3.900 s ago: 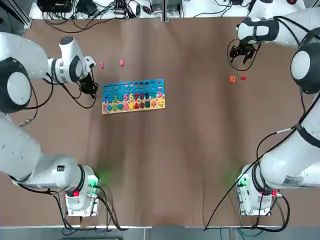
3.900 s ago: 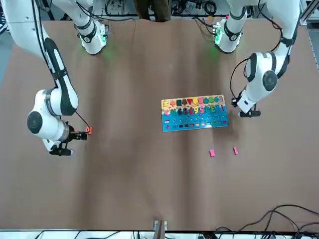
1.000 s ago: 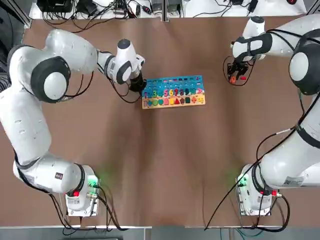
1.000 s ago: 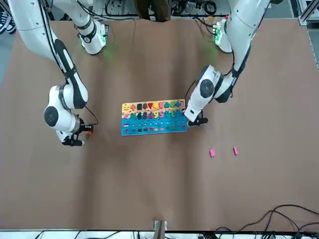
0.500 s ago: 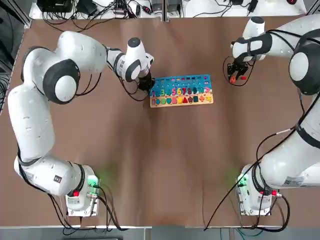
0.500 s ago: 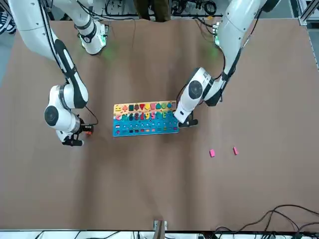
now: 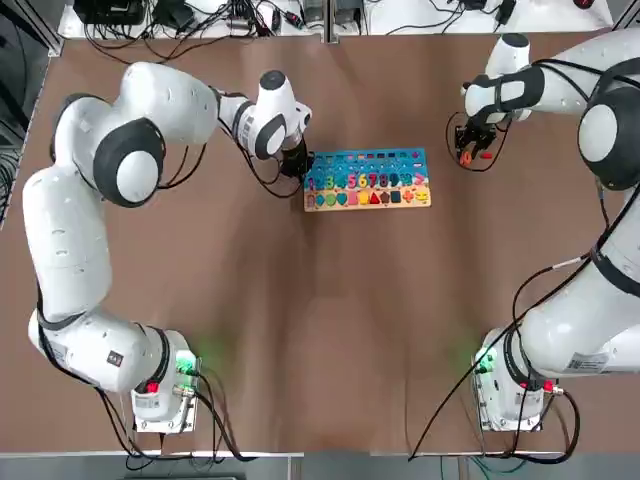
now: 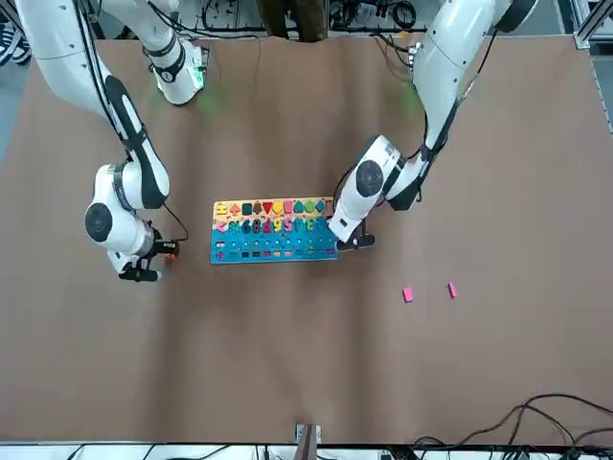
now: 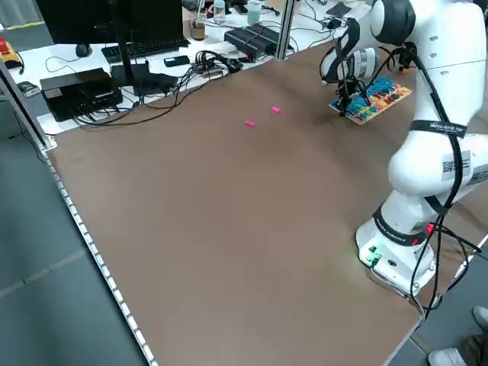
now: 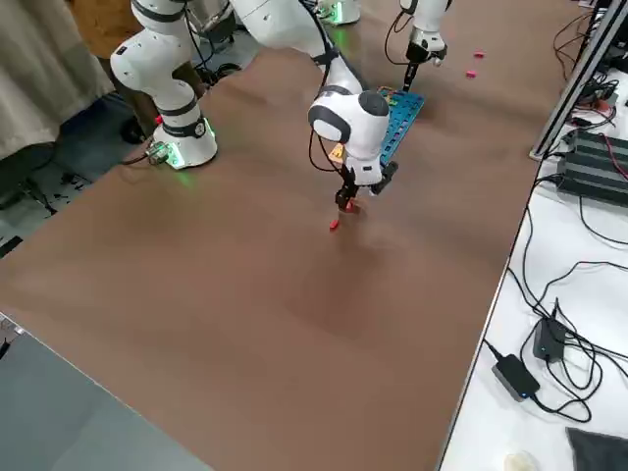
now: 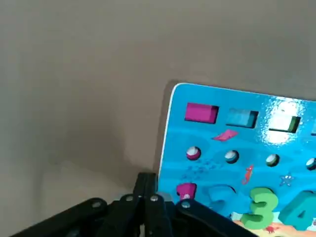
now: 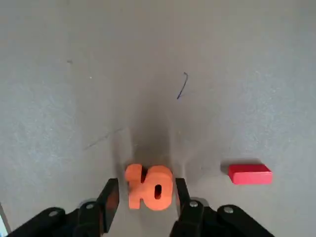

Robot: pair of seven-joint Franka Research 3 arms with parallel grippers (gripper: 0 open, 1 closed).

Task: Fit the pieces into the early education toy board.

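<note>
Board position is what you notice first: the early education toy board (image 7: 367, 179) now lies further toward the robot's right than a second ago, and much further than in the oldest frames, where it sat close to the two pink pieces (image 8: 428, 291). Those pink pieces have stayed where they were and now lie well apart from the board on the brown tabletop (image 7: 320, 330). You can see the left pincer (image 7: 300, 165) has travelled with the board; its fingers are pressed together, nothing held between them, and the tips sit against the board's short edge at the corner, as the left wrist view shows with the blue surface (image 11: 237, 148) just beyond the closed tips. On the other side, the right pincer (image 12: 144, 193) has barely moved over the last second. Its fingers stand narrowly apart, one on each side of the orange "10" piece (image 12: 148, 187), which rests on the tabletop; you cannot tell whether the pads are actually touching it. The red piece (image 12: 250, 174) lies flat just beside it, outside the fingers.
</note>
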